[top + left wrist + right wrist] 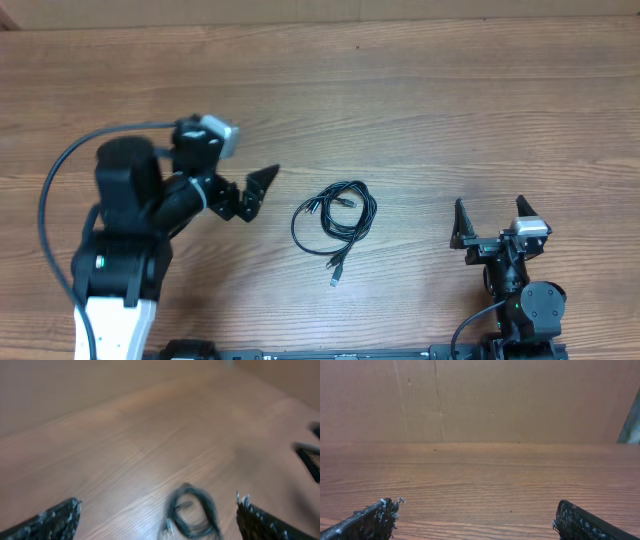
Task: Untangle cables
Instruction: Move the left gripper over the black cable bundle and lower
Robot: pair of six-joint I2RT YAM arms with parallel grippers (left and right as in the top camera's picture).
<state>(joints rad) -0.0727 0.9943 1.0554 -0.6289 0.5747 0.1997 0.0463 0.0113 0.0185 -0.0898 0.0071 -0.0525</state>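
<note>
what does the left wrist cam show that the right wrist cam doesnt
Only the left wrist view: the cables, a coiled bundle lying on the table just ahead of the open left gripper, plus a blurred dark shape at the right edge. The right wrist view: the table, seen past the open right gripper, with no cables in sight. Both: the wood-grain table, a brown wall behind it and a pair of black fingers in the bottom corners.

You're at a robot lab bench: two robot arms [125,215] on a wood-grain counter [420,90], with a cardboard wall [495,400] behind.
</note>
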